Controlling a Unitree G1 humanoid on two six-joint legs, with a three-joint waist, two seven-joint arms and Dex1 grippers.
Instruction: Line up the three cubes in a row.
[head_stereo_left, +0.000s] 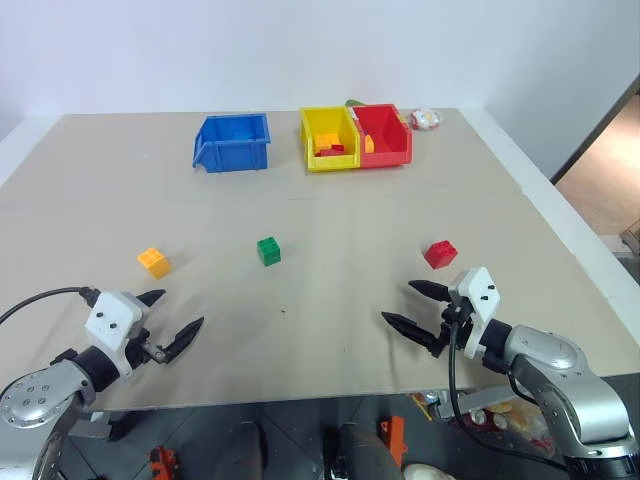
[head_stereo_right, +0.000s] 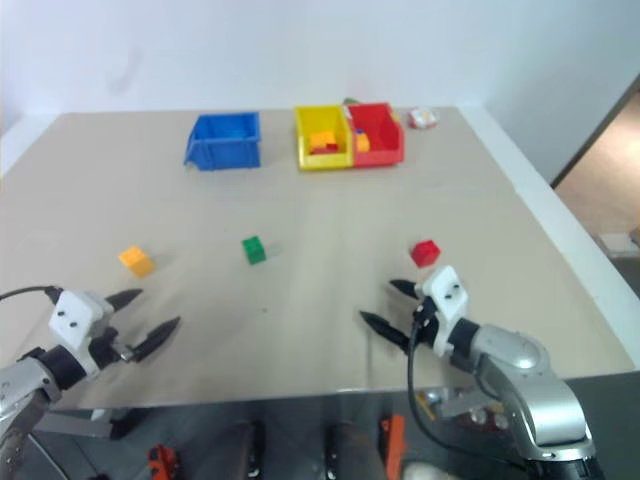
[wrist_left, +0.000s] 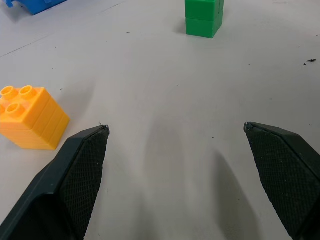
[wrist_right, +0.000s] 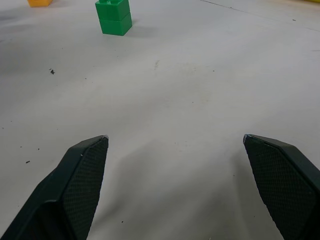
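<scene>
Three cubes lie apart on the beige table (head_stereo_left: 330, 330): an orange-yellow cube (head_stereo_left: 153, 262) at the left, a green cube (head_stereo_left: 268, 250) in the middle and a red cube (head_stereo_left: 439, 254) at the right. My left gripper (head_stereo_left: 172, 316) hovers near the front left edge, open and empty, just short of the orange-yellow cube (wrist_left: 30, 118). At the front right, my right gripper (head_stereo_left: 408, 305) is open and empty too, a little in front of the red cube. The green cube (wrist_right: 114, 16) lies well beyond its fingers.
At the back of the table stand a blue bin (head_stereo_left: 233, 142), a yellow bin (head_stereo_left: 327, 139) and a red bin (head_stereo_left: 385, 135), the last two holding loose bricks. A small white object (head_stereo_left: 425, 119) lies beside the red bin. The table's front edge runs just below both grippers.
</scene>
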